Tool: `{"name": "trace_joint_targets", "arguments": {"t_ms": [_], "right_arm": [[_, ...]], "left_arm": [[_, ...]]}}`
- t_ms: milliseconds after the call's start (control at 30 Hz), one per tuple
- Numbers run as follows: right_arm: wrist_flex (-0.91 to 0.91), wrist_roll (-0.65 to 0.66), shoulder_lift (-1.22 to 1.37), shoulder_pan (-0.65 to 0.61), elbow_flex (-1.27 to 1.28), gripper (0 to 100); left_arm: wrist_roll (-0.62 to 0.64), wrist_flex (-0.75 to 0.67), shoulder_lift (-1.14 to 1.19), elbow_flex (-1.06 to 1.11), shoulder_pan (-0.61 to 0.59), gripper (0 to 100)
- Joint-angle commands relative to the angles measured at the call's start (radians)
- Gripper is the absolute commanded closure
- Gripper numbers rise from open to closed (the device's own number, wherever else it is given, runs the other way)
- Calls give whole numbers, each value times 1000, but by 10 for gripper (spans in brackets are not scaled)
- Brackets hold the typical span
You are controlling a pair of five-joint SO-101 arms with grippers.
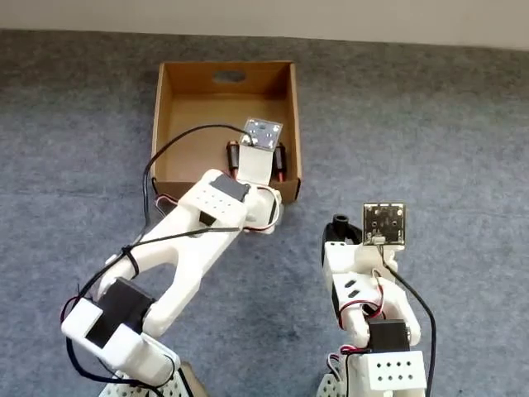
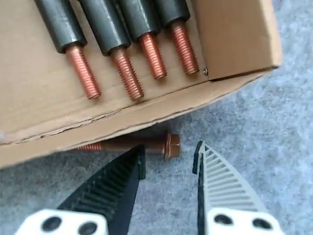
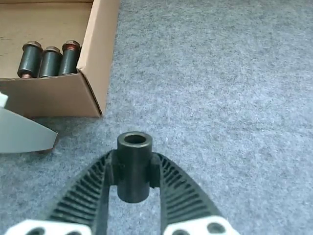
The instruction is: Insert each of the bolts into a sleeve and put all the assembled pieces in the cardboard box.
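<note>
A loose copper bolt (image 2: 146,146) lies on the grey carpet against the outer front wall of the cardboard box (image 2: 234,34). My left gripper (image 2: 169,159) hovers just above the bolt's head end, open, one finger on each side and nothing held. Inside the box lie several assembled pieces (image 2: 102,29), dark sleeves with copper threads sticking out. My right gripper (image 3: 133,172) is shut on a black sleeve (image 3: 134,147), held upright with its bore facing up, over the carpet right of the box (image 1: 223,91). The same sleeve (image 1: 340,225) shows in the high view.
Grey carpet (image 1: 430,124) covers the table, with free room right of the box. The left arm (image 1: 190,248) slants from the near left to the box's front right corner. A white part of the left gripper (image 3: 19,137) shows near the box corner.
</note>
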Motion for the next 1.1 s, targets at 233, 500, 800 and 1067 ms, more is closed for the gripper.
{"name": "trace_joint_targets", "arguments": {"t_ms": [233, 500, 800, 1067], "right_arm": [[4, -3, -15, -4, -8, 993], [4, -3, -15, -4, -8, 993], [4, -3, -15, -4, -8, 993], [4, -3, -15, -4, -8, 993]], "left_arm": [[-8, -38, 28, -7, -10, 818], [-8, -35, 157, -68, -7, 822], [-8, -35, -7, 44, 4, 822], [-146, -35, -125, 179, 90, 822]]}}
